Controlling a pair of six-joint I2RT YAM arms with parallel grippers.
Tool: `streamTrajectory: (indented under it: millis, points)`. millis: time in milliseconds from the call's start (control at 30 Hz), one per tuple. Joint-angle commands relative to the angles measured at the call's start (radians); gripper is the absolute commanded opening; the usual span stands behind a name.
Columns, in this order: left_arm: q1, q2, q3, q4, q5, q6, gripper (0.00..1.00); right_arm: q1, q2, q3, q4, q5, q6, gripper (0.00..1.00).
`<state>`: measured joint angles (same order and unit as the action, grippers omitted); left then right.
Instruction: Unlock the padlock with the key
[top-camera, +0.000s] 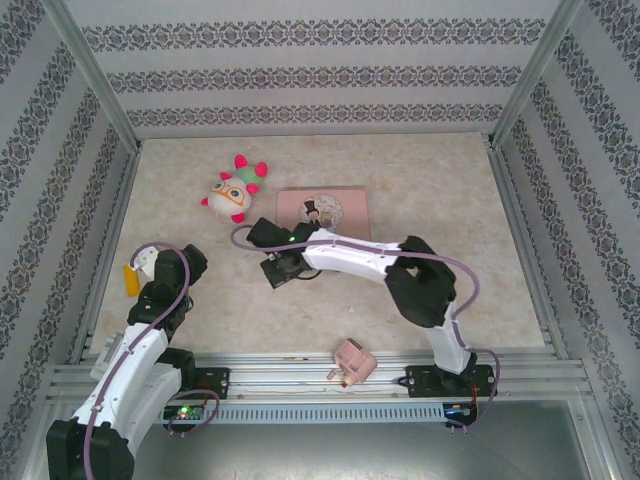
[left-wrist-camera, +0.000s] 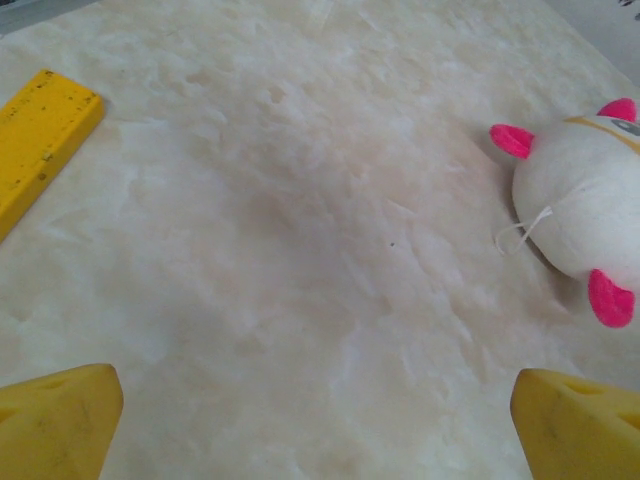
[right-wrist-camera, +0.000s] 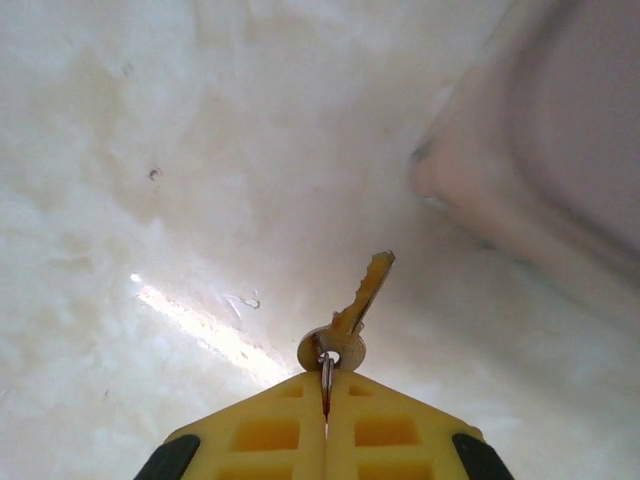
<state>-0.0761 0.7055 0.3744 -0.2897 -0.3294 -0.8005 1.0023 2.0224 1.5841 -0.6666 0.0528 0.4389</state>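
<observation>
In the right wrist view, the small metal key (right-wrist-camera: 356, 308) sticks out just past the tips of my right gripper (right-wrist-camera: 326, 388), blade pointing up and away over the pale table. Its thin ring is pinched between the two yellow fingers (right-wrist-camera: 270, 432), which are pressed together. From above, my right gripper (top-camera: 279, 266) hovers low just in front of the pink tin (top-camera: 322, 210). The padlock is hidden from view. My left gripper (left-wrist-camera: 320, 430) stands open over bare table at the left, with nothing between its yellow fingertips (left-wrist-camera: 60, 420).
A white plush toy with pink knobs (top-camera: 232, 190) (left-wrist-camera: 580, 210) lies left of the tin. The tin's rounded corner (right-wrist-camera: 560, 150) looms close on the right of the key. A pink plug-like block (top-camera: 350, 362) sits on the front rail. A yellow bar (left-wrist-camera: 40, 140) lies at far left.
</observation>
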Motion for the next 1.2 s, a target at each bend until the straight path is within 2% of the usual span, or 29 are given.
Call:
streamTrajectory:
  millis: [0, 200, 467, 600, 733, 867, 967, 1167]
  points:
    - [0.014, -0.011, 0.049, 0.02, 0.053, 0.043, 0.99, -0.007, -0.117, -0.062, 0.098, -0.029, -0.051, 0.0]
    - [0.015, -0.011, 0.092, 0.072, 0.196, 0.11, 0.99, -0.022, -0.313, -0.216, 0.213, -0.038, -0.203, 0.0]
    - [0.015, -0.002, 0.149, 0.237, 0.543, 0.174, 0.99, -0.049, -0.568, -0.448, 0.453, -0.142, -0.364, 0.0]
    - [0.013, 0.048, 0.203, 0.299, 0.727, 0.137, 0.99, -0.065, -0.674, -0.551, 0.569, -0.182, -0.399, 0.0]
    - [0.008, 0.127, 0.248, 0.405, 0.939, 0.045, 0.95, -0.069, -0.775, -0.643, 0.676, -0.206, -0.438, 0.0]
    - [-0.032, 0.192, 0.297, 0.501, 1.079, -0.034, 0.89, -0.07, -0.833, -0.672, 0.684, -0.189, -0.472, 0.0]
    - [-0.076, 0.239, 0.384, 0.442, 1.161, -0.003, 0.86, -0.069, -0.859, -0.667, 0.646, -0.17, -0.495, 0.0]
    - [-0.188, 0.329, 0.598, 0.149, 1.252, 0.195, 0.8, -0.068, -0.872, -0.614, 0.515, -0.126, -0.564, 0.0]
